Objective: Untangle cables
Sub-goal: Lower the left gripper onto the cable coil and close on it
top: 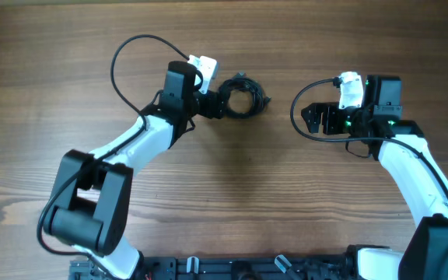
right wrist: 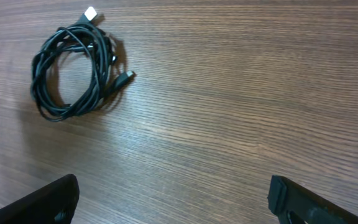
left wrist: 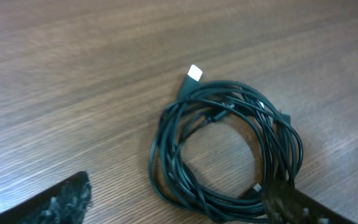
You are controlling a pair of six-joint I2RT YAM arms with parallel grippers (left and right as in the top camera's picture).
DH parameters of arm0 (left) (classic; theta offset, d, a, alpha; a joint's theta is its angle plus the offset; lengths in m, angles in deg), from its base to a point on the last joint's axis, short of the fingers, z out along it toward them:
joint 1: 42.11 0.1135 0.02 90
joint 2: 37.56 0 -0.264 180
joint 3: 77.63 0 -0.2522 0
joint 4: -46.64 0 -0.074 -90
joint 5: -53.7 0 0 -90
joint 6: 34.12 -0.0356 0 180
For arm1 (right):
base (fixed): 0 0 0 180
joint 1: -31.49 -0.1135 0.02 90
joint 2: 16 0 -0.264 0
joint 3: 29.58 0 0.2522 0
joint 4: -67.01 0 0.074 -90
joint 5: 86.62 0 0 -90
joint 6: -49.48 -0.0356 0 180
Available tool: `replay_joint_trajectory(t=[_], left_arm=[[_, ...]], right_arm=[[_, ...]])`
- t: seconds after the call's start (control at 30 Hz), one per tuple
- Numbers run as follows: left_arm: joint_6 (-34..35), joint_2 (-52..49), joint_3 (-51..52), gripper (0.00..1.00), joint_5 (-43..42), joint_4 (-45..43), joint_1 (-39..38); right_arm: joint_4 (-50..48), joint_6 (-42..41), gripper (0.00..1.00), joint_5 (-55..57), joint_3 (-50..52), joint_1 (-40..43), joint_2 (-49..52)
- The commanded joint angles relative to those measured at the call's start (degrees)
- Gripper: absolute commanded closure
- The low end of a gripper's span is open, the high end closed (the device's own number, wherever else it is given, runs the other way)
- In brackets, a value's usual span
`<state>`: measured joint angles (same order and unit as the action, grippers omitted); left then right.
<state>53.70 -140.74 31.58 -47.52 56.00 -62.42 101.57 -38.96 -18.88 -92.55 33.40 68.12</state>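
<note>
The cables [left wrist: 166,162] lie coiled on the surface [right wrist: 229,93], at the spread left fingers [left wrist: 61,199]. The right fingers [right wrist: 42,199] are spread, well apart from the coil. Judged light, limp and snag-prone. Recommended hold: an outer loop near the white plug [left wrist: 194,73].

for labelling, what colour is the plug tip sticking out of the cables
White plug tip on black cables; left wrist view.

The left arm [top: 142,136] reaches from its base at 7 o'clock up toward 1 o'clock. Its wrist is turned so the left pincer [top: 216,103] points to 3 o'clock, with its two fingers [left wrist: 61,202] spread wide. The right arm [top: 411,167] rises from 5 o'clock toward 11 o'clock. The right pincer [top: 311,118] faces 9 o'clock with its jaws fully apart.
</note>
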Motion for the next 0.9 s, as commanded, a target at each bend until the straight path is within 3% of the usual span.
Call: replay_joint_trajectory(t=[0.0,0.17,0.53,0.87], left_arm=[[-2.12,-3.45,0.13,0.14,-3.58,-1.29,-0.26],[-3.67,-6.16,0.13,0.2,-4.46,-4.98,-0.04],[-7.21,-10.95,0.13,0.21,-5.29,-9.05,-0.04],[-8.13,-13.22,-0.33,0.32,-7.45,-11.72,-0.04]], right_arm=[[0.04,-1.27,0.0,-3.78,-0.35,-0.09,0.76],[0.11,-1.79,0.0,-6.19,-0.35,-0.09,0.74],[0.7,-3.23,0.0,-11.34,-0.39,-0.09,0.74],[0.74,-3.72,0.0,-13.88,-0.39,-0.09,0.74]])
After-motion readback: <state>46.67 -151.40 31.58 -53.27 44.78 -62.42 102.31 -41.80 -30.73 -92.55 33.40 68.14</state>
